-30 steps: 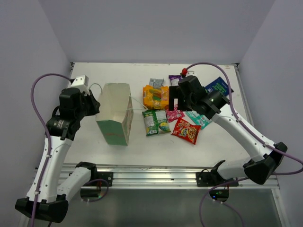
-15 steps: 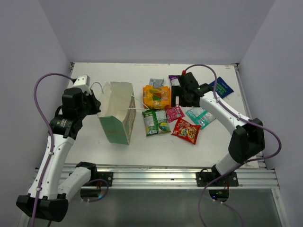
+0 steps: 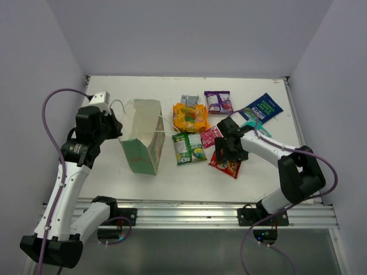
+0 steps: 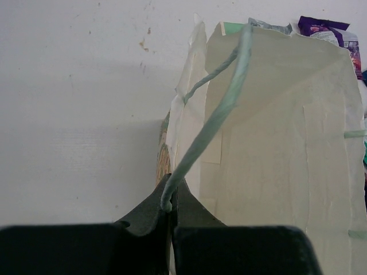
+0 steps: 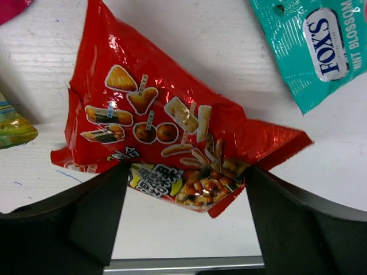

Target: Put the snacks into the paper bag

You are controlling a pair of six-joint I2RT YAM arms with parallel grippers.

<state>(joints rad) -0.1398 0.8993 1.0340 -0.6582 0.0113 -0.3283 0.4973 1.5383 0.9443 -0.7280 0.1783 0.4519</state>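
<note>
slippage looks likely: right hand gapes wide astride the red snack packet, slick foil may skid; left hand pinches the string handle of the paper bag.

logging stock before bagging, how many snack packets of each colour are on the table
orange packet: 1
green packet: 1
red packet: 1
pink packet: 1
teal packet: 1
dark blue packet: 1
purple packet: 1
silver-grey packet: 1
total: 8
</note>
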